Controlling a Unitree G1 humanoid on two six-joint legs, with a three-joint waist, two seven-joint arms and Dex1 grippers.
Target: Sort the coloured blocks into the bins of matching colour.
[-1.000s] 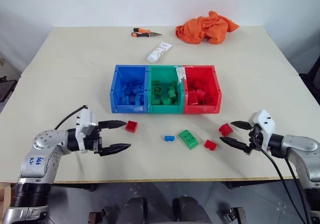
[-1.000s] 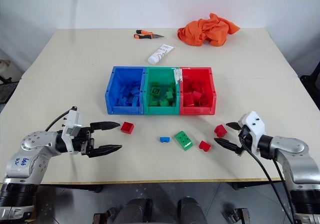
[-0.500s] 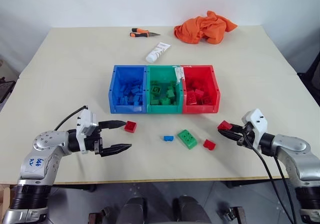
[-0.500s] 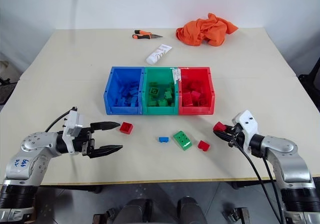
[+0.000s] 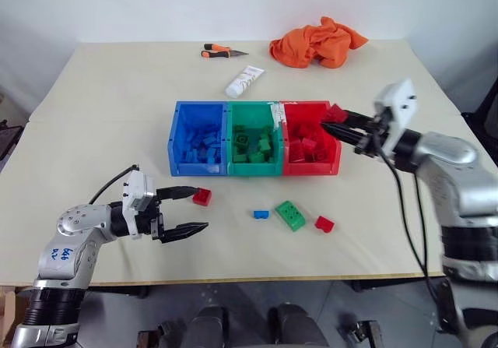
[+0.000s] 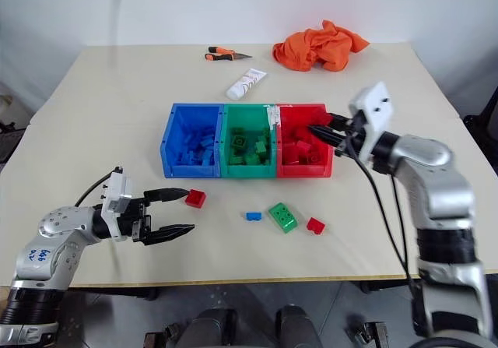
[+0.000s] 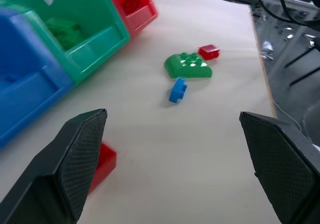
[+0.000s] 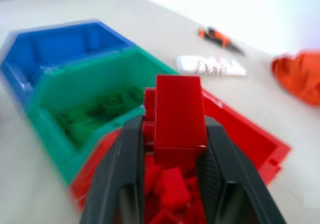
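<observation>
Pinching a red block (image 8: 179,114) between its two black fingers, the right pincer (image 5: 336,122) is hovering over the right-hand edge of the red bin (image 5: 335,141), centre-right of the head view. The wrist view is showing that block upright between the fingers with the red bin's pile of red blocks right below it.

Bins are sitting mid-frame in one joined row: blue bin (image 5: 177,138) on the left, green bin (image 5: 252,166) in the middle, red on the right, each already holding blocks of its own colour.

Loose blocks are lying on the desk (image 5: 109,91) in front of the bins: a red block (image 5: 202,197) lower left of centre, a small blue block (image 5: 262,214), a bigger green block (image 5: 292,215) just right of it, and another red block (image 5: 324,224) further right.

The left pincer (image 5: 184,210) is hanging low at lower left, fingers spread wide, nothing between them, with the left-hand red block just beside its upper fingertip.

At the top of the frame an orange cloth (image 5: 317,42), a white tube (image 5: 244,81) and an orange-handled tool (image 5: 222,51) are lying well apart from the bins.
</observation>
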